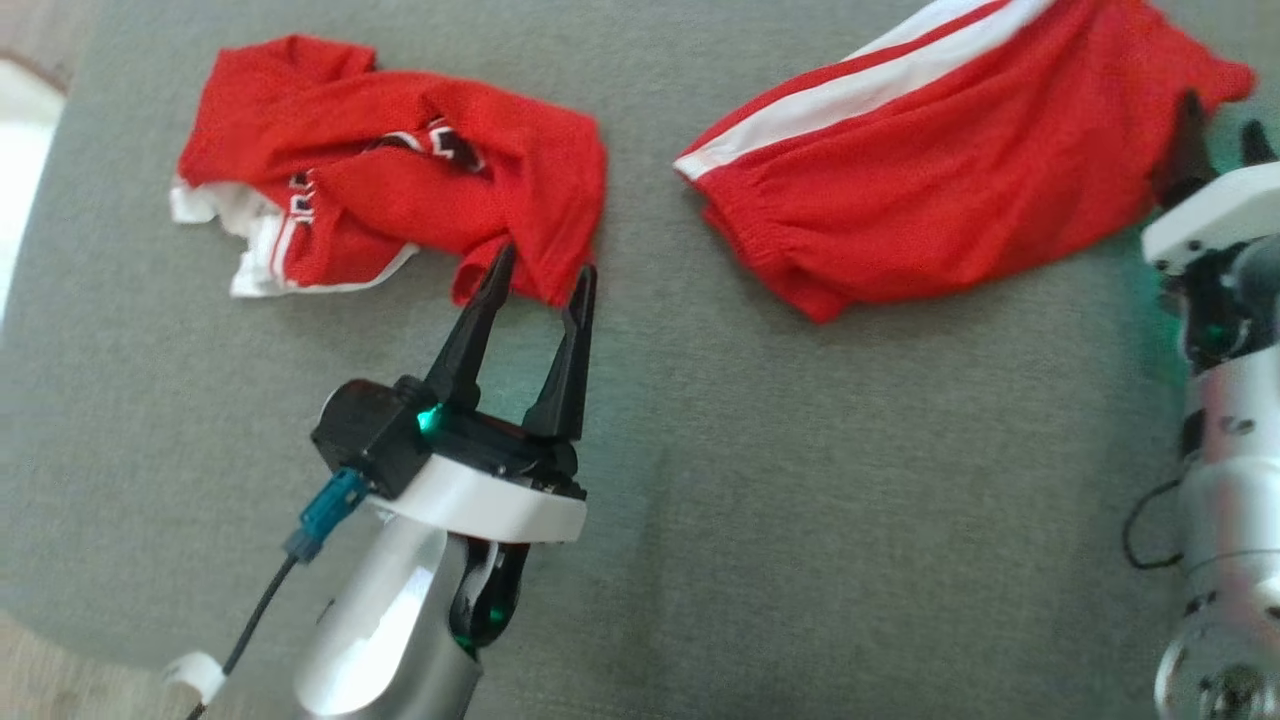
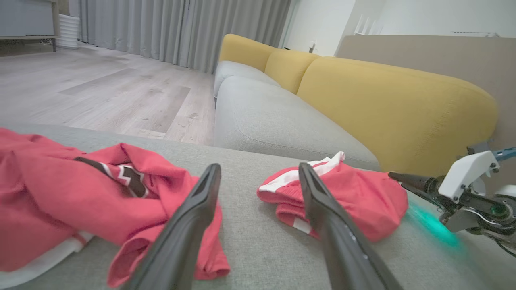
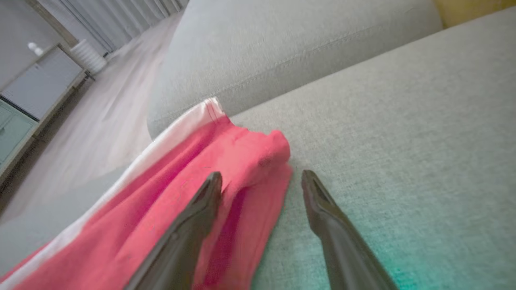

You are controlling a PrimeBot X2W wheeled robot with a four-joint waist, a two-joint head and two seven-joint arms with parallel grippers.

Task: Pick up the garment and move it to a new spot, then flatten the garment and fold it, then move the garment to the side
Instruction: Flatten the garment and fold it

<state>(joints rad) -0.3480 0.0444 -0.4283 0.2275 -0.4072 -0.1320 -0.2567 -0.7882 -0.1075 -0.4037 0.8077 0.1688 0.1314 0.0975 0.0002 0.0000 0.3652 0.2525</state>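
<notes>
Two red garments lie on the grey cushion (image 1: 800,500). A crumpled red jersey (image 1: 400,180) with white trim and dark lettering lies at the left. My left gripper (image 1: 546,268) is open, its fingertips at the jersey's near right corner with nothing between them. In the left wrist view the left gripper (image 2: 259,167) stands over the jersey (image 2: 60,189). Red shorts (image 1: 950,170) with a white stripe lie at the right. My right gripper (image 1: 1222,125) is open at their right edge. In the right wrist view the right gripper (image 3: 262,174) straddles the edge of the shorts (image 3: 181,169).
The cushion's left edge (image 1: 40,250) drops to a wooden floor (image 2: 100,92). A second grey seat (image 2: 274,117) with yellow back cushions (image 2: 383,100) stands beyond. Bare grey fabric lies between and in front of the two garments. A cabinet (image 3: 36,88) stands across the room.
</notes>
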